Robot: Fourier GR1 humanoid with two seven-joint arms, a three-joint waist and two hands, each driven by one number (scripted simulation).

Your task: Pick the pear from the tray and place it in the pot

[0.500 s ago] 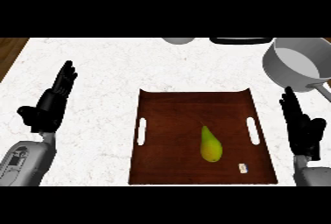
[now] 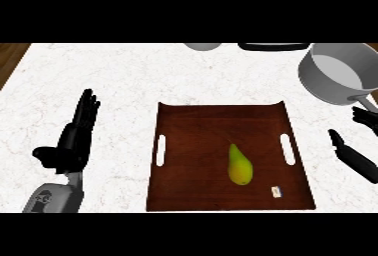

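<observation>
The white counter holds a brown tray. A grey pot sits at its far right. The left hand rests open. The right hand has straight fingers. The pear lies on the tray near a small tag.

counter: white marble | on it: brown tray, grey pot

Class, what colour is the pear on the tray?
Yellow-green pear, clearest in the head view.

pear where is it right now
In the head view the pear lies on the brown tray, right of its centre, near the small white tag.
</observation>
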